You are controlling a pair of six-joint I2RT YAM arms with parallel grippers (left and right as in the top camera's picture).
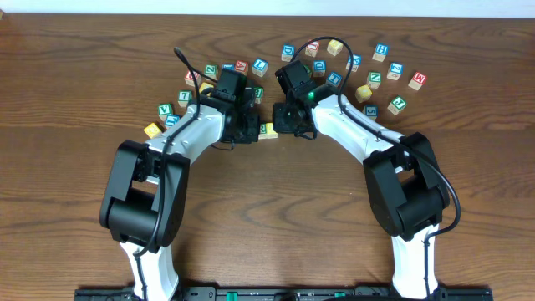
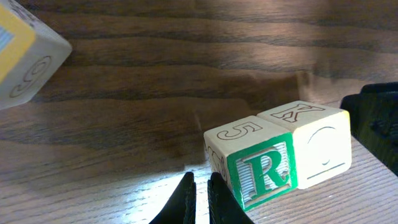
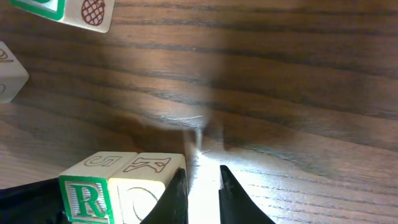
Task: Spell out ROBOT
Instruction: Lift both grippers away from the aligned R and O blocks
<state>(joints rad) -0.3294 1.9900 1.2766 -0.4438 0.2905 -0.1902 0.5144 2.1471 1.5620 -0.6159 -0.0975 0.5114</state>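
The wooden table (image 1: pixel 267 209) carries everything; the left arm (image 1: pixel 159 167) and the right arm (image 1: pixel 393 167) lean in from the near edge and meet at mid-table, probably so both can work on one spot. The scattered blocks (image 1: pixel 381 52) lie in an arc along the far side, leaving the middle for the word.

The left gripper (image 2: pixel 200 186) sits low, its tips drawn almost together with only a sliver between them, pinching nothing. The right gripper (image 3: pixel 202 180) is also low, its jaws slightly parted and empty; its left finger (image 3: pixel 177 193) seems to rest against the pair, perhaps squaring it up.

Between the grippers, the R block (image 2: pixel 264 174) and the O block (image 2: pixel 320 149) sit touching, R on the left, O on the right, faces up. I judge this the start of ROBOT, with B, O and T not yet placed.

The overhead view shows the whole supply of letters but leaves the pair (image 1: pixel 267 130) too small to read; the wrist views make the R and O legible, plus a 5 and a K on their far sides, and show the jaws.
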